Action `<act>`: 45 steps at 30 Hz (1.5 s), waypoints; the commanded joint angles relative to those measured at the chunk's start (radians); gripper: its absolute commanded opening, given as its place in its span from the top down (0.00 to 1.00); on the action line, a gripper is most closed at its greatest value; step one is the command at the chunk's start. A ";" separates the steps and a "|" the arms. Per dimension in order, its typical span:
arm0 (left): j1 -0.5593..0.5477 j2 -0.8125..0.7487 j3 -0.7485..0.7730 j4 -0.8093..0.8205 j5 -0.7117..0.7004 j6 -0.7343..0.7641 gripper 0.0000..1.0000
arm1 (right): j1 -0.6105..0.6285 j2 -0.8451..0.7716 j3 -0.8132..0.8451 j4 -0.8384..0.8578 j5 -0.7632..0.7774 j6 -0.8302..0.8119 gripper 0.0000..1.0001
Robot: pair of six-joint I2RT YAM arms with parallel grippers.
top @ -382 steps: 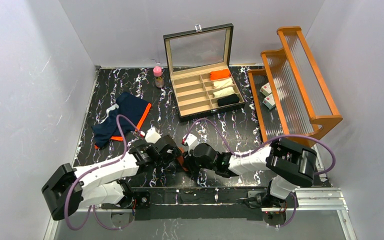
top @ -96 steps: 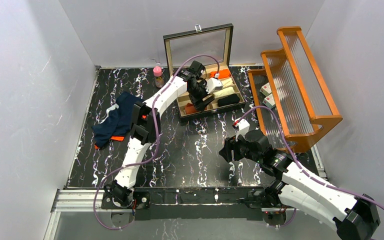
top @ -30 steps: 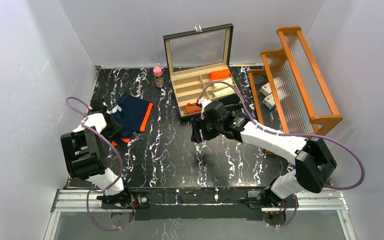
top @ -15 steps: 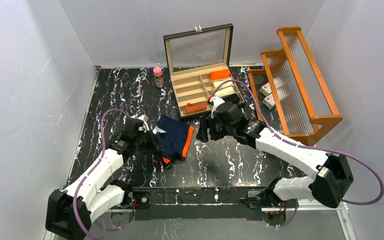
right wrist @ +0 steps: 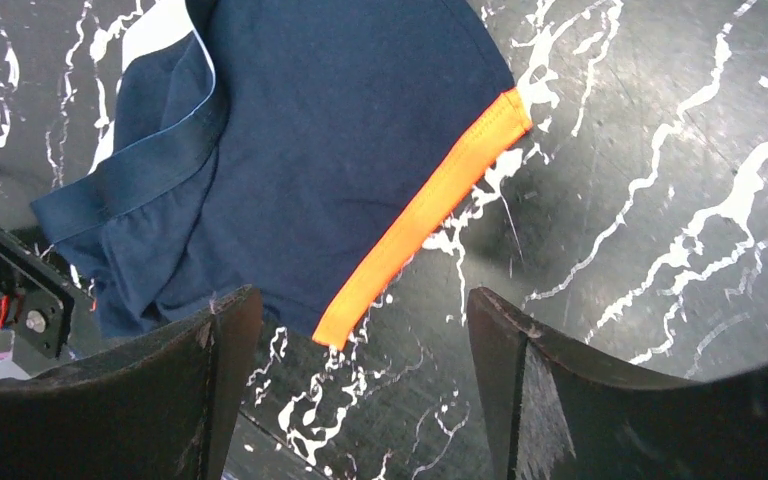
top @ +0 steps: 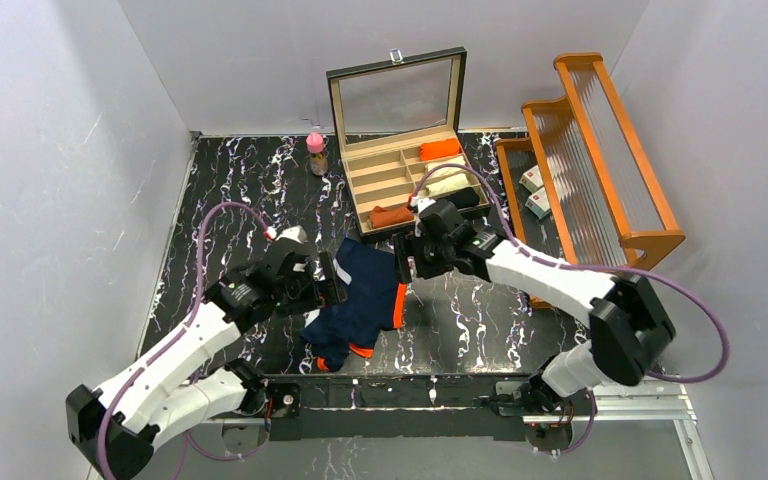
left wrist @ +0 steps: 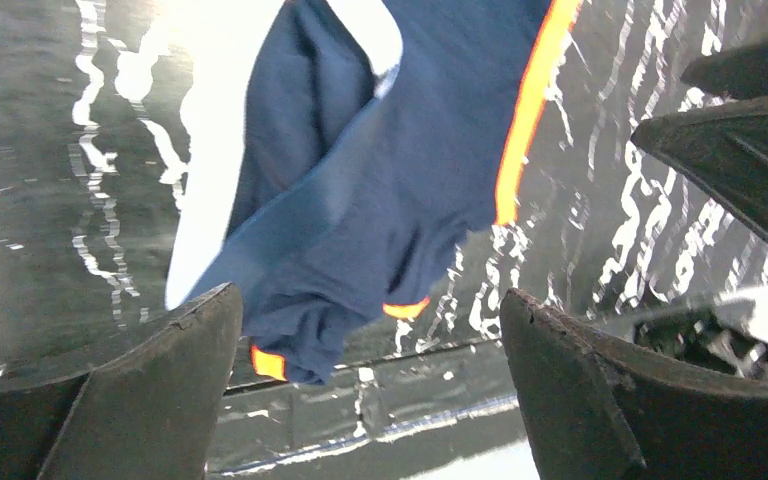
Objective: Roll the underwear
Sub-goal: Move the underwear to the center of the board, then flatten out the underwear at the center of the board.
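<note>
Left claw: I saw the left gripper (top: pixel 330 285) with its jaws spread wide and nothing between them, at the left edge of the navy underwear (top: pixel 365 300).
Right claw: the right gripper (top: pixel 403 262) also stood wide apart and empty, over the garment's far right corner by the orange trim.
Navy underwear: it lay rumpled and unrolled on the table (top: pixel 260 180), near the front edge, between my two claws.
Rust-orange underwear (top: pixel 392 215): I found it rolled up in the nearest left compartment of the open case (top: pixel 397 233).
</note>
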 commanded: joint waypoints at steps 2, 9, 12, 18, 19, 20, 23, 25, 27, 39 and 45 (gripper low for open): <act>0.004 0.032 -0.034 -0.130 -0.212 -0.067 0.02 | -0.017 0.180 0.172 -0.020 -0.046 -0.040 0.19; 0.017 0.087 -0.161 -0.048 -0.124 -0.147 0.02 | -0.034 0.418 0.375 -0.109 0.056 -0.102 0.24; 0.019 0.047 -0.214 -0.033 -0.102 -0.201 0.03 | -0.035 0.480 0.430 -0.157 0.099 -0.127 0.28; 0.019 0.009 -0.292 0.045 -0.067 -0.248 0.10 | -0.036 0.521 0.389 -0.153 0.096 -0.152 0.43; 0.018 0.018 -0.297 0.061 -0.065 -0.248 0.14 | -0.036 0.518 0.377 -0.148 0.088 -0.155 0.49; 0.019 0.028 -0.300 0.073 -0.068 -0.248 0.17 | -0.037 0.512 0.363 -0.144 0.079 -0.156 0.56; 0.019 0.042 -0.298 0.099 -0.092 -0.247 0.35 | -0.037 0.464 0.299 -0.128 0.064 -0.155 0.82; 0.019 0.030 -0.289 0.110 -0.111 -0.246 0.51 | -0.040 0.413 0.248 -0.123 0.068 -0.149 0.92; 0.019 0.005 -0.276 0.108 -0.142 -0.245 0.68 | -0.042 0.341 0.193 -0.142 0.101 -0.130 0.98; 0.030 -0.022 -0.128 -0.037 -0.426 -0.169 1.00 | -0.064 -0.202 -0.186 -0.394 0.231 0.213 0.99; 0.041 0.078 -0.022 -0.013 -0.496 -0.012 0.78 | -0.061 -0.251 -0.141 -0.460 0.225 0.231 0.70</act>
